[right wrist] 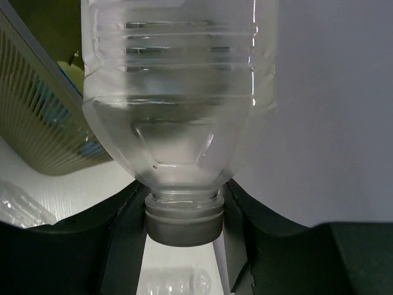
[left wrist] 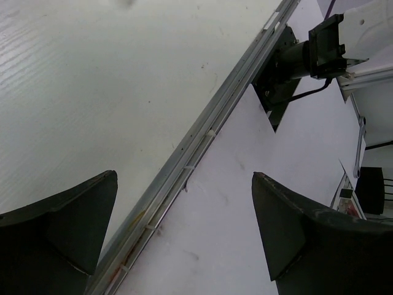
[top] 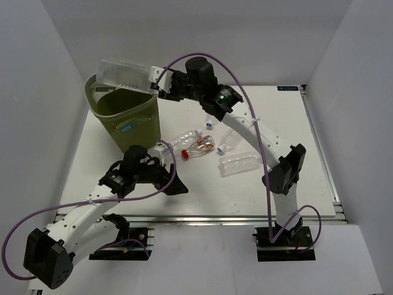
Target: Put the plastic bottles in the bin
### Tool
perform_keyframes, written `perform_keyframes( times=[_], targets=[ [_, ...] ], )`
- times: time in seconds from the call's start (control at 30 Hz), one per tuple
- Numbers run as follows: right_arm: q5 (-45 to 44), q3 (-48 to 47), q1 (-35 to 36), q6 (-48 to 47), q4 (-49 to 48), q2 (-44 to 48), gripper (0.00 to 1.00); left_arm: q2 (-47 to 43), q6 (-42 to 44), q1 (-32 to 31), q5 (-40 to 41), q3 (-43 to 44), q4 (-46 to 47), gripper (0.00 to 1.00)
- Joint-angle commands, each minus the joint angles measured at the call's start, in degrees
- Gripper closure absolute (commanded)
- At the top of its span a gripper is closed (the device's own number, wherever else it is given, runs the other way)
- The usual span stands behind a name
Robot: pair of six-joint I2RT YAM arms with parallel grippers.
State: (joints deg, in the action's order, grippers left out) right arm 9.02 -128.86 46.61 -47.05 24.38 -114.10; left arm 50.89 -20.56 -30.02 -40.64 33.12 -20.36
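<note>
Clear plastic bottle [top: 126, 74] hangs right above the bin [top: 132, 123], right gripper [right wrist: 184, 210] clamped at its cap; left gripper [left wrist: 184, 177] spread wide, just in front of the bin.

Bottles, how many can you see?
6. The big bottle is in the right gripper over the bin. Five lie on the table: blue-capped bottle, leftmost bottle, red-marked bottle, small bottle, nearest bottle. The bin may hide more.

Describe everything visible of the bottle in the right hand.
The large bottle is clear, ribbed plastic and looks empty, with a pale cap. The right hand pinches it at the neck, fingers either side of the cap. It lies roughly level above the bin, over its open mouth.
</note>
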Motion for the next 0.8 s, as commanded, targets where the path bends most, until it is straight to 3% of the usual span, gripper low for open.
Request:
perform_keyframes(
  times=[0.0, 0.13, 0.23, 0.37, 0.53, 0.6, 0.63, 0.7, 0.77],
  targets=[
    [-4.3, -1.0, 1.9, -2.2, -8.5, -0.7, 0.71, -0.9, -1.0, -1.2, 1.0, 0.2, 1.4, 0.00],
    [-8.6, 1.2, 4.3, -5.7, -10.9, -1.8, 0.23, -0.9, -1.5, -2.3, 2.2, -0.3, 2.1, 0.00],
    [-13.1, 0.5, 5.2, -6.5, -13.2, -3.4, 0.10, -0.9, -2.7, -2.9, 2.2, 0.3, 4.7, 0.00],
    [-18.0, -1.0, 6.0, -7.2, -14.9, -4.2, 0.10, 0.3, -3.5, -4.6, 2.8, 3.0, 6.8, 0.00],
    [-21.1, 0.1, 4.6, -2.0, -14.5, 1.7, 0.10, 9.9, -1.2, -8.5, 3.4, 8.4, 9.9, 0.00],
    [-22.6, 2.6, 1.7, 0.9, -9.4, 5.3, 0.29, 14.6, 1.4, -10.2, 5.3, 13.4, 9.4, 0.00],
    [-22.4, 4.7, 0.5, 6.2, -7.5, 8.0, 0.45, 19.4, 4.6, -12.1, 8.1, 17.5, 8.1, 0.00],
    [-21.6, 10.5, -3.4, 10.1, -2.2, 13.1, 1.00, 23.7, 7.4, -13.6, 17.8, 22.0, 3.9, 0.00],
    [-19.8, 20.6, -9.3, 14.7, 1.2, 20.2, 1.00, 27.6, 10.3, -14.3, 25.5, 28.3, 1.0, 0.00]
  ],
)
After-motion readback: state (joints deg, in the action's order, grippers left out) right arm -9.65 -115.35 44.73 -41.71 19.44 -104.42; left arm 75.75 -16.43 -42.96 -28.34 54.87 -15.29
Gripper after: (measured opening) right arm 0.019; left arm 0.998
